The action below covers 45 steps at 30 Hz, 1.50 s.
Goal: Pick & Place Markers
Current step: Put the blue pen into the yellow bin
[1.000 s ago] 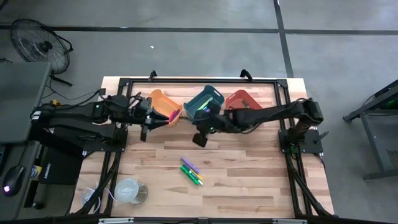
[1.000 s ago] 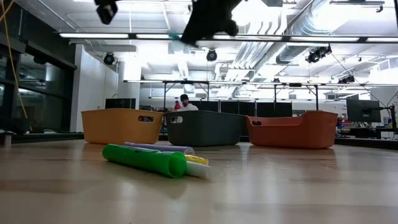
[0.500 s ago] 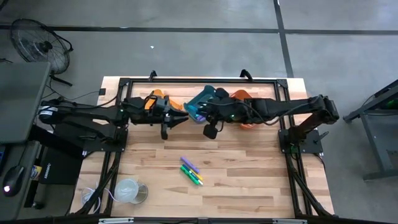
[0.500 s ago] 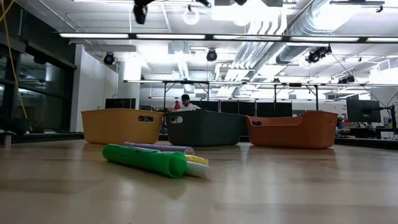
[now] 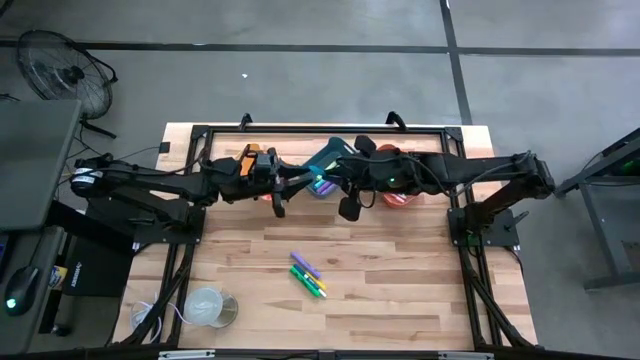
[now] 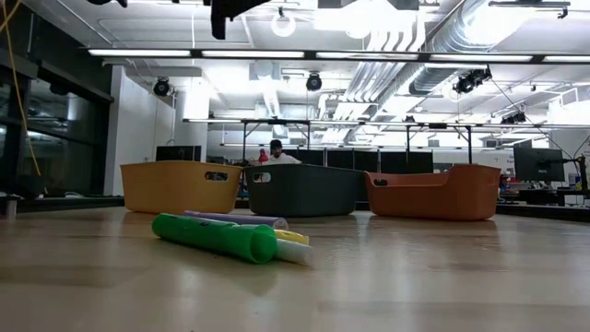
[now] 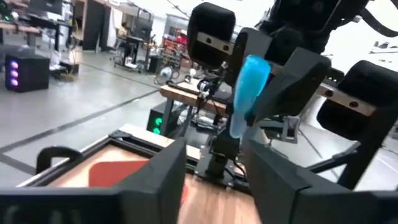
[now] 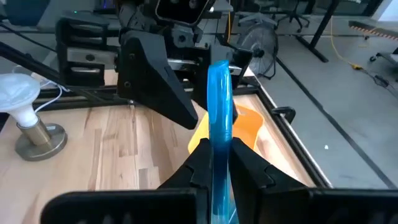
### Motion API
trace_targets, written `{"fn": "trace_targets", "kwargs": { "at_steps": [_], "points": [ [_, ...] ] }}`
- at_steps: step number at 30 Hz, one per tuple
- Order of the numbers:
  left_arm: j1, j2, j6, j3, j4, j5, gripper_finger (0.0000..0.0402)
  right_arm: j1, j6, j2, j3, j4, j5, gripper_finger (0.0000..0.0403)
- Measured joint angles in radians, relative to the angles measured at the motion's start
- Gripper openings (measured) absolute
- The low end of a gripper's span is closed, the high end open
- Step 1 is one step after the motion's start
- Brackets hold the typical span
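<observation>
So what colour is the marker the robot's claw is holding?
Bright blue. The marker sits pinched in the right claw, clearest in the right wrist view.

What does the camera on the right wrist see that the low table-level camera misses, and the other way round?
Only the right wrist view: the right hand gripping a blue marker, the left hand open facing it, and a white cup-like thing.
Only the low view: a green marker, purple marker and yellow marker lying together, a dark bin, a red bin, a distant person.
Both: the orange bin and the wooden table.
</observation>
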Motion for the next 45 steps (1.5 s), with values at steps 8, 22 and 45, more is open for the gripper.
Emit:
{"fn": "trace_targets", "kwargs": {
  "at_steps": [8, 22, 45],
  "points": [
    [0.000, -0.001, 0.048, 0.000, 0.081, -0.005, 0.0220, -0.026, -0.016, -0.001, 0.000, 0.004, -0.034, 0.0024],
    [0.000, 0.000, 0.048, 0.000, 0.083, -0.011, 0.0222, -0.059, -0.040, 0.001, 0.000, 0.091, -0.109, 0.0024],
    [0.000, 0.000, 0.041, 0.000, 0.091, -0.016, 0.0222, -0.091, -0.018, 0.075, 0.001, 0.177, -0.202, 0.0024]
  ]
}}
